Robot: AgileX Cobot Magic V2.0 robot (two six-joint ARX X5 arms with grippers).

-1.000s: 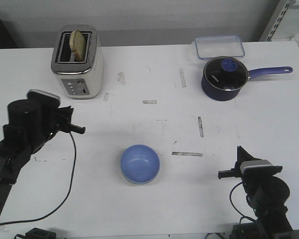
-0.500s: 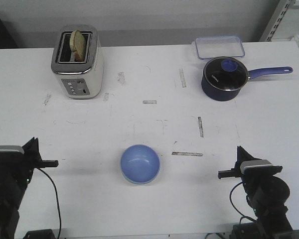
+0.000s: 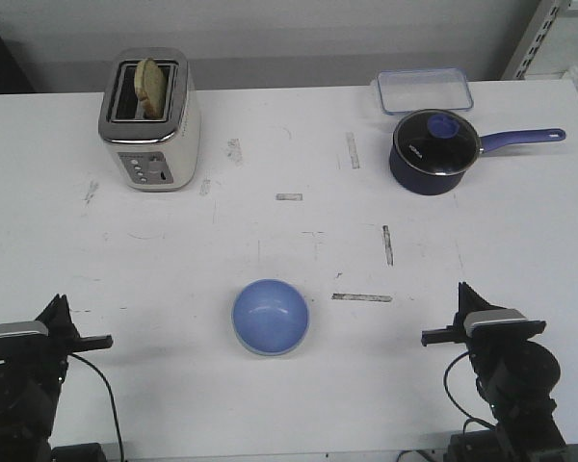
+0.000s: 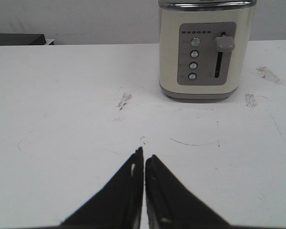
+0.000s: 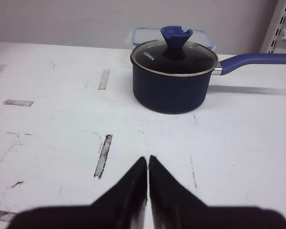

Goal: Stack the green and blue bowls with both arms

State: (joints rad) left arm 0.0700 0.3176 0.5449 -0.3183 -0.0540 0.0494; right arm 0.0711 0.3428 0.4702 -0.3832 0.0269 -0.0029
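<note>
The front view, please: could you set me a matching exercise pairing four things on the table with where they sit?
Things:
1. toaster
2. saucepan
3. blue bowl
4. clear container

Places:
A. near edge, between the two arms
B. far left
C. far right, behind the pan
D. far right, handle pointing right

Pairs: 1-B, 2-D, 3-A, 4-C
</note>
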